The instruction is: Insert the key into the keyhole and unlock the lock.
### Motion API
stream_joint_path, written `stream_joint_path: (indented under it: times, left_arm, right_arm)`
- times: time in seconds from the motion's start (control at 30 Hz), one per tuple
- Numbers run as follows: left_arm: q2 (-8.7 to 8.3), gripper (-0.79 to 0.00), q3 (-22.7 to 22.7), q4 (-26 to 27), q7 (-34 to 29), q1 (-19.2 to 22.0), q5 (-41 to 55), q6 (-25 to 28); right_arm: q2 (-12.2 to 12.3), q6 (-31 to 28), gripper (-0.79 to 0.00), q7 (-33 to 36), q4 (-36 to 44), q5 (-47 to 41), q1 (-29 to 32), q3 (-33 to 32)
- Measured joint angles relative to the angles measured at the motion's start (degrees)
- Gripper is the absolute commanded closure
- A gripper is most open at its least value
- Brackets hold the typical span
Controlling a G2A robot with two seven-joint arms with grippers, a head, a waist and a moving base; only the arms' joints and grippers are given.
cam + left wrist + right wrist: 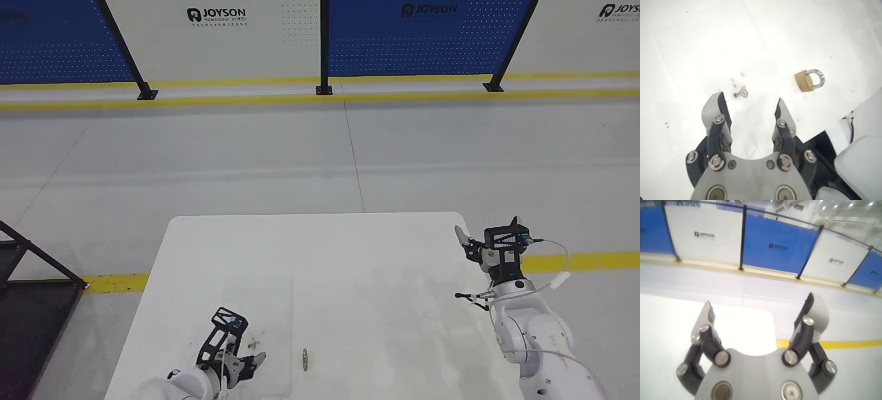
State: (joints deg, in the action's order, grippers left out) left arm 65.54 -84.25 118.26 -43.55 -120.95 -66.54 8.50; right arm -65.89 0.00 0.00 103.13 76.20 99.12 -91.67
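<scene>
Closest to my left wrist camera is the left hand, its two fingers spread wide with nothing between them. It hangs low over the white desk near the front edge, on the robot's left side. Just past one of its ribbed fingertips lies the key, small and silvery, flat on the desk, with its round head turned toward the lock. A few short grey marks sit on the surface just beyond the key.

That lock is a brass padlock standing upright, apart from the key and untouched by either hand. Its steel shackle arches upward. Whether the shackle is latched I cannot tell. From the top view I see the lock as a small dark spot near the front edge, just to the right of the left hand.

Over on the other side, the right hand is well apart from both things. It is held above the desk's far right corner, fingers wide apart and gripping nothing. Beyond it I see grey floor with yellow lines and a fence of blue and white panels.
</scene>
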Motion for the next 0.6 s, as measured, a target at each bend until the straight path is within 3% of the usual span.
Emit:
stream_joint_path:
  times: [0.27, 0.6]
  left_arm:
    - [0.11, -0.283, 3.49, -3.55, -0.32, 3.68, -4.16, -2.69]
    - [0.33, -0.259, 7.03, -6.19, 0.27, 6.85, -8.4, -5.04]
  right_arm:
    - [0.0, 0.0, -0.785, 0.0, 0.0, 0.0, 0.0, 0.0]
    - [0.0, 0.0, -0.785, 0.0, 0.0, 0.0, 0.0, 0.0]
